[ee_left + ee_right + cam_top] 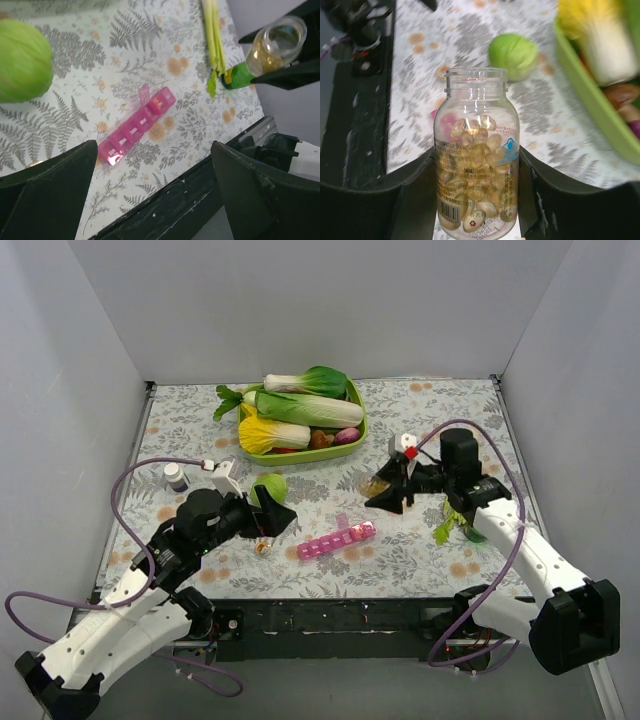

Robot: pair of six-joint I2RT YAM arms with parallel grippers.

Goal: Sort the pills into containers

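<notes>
The pink pill-organiser strip (337, 539) lies on the floral cloth near the front middle, with one lid raised near its right end; it also shows in the left wrist view (136, 127). My right gripper (388, 490) is shut on an uncapped clear bottle (477, 150) full of amber pills (480, 165), held tilted above the cloth, up and right of the strip. The bottle also shows in the left wrist view (277, 45). My left gripper (275, 518) is open and empty, just left of the strip; its fingers (45, 195) stand wide apart. A small orange bit (263, 547) lies below it.
A green tray (355, 435) of vegetables stands at the back middle. A green round vegetable (270, 487) sits by my left gripper. A green leafy stalk (452, 530) lies under my right arm. A small white bottle (176, 476) stands at the left. The table's black front edge (190, 200) is close.
</notes>
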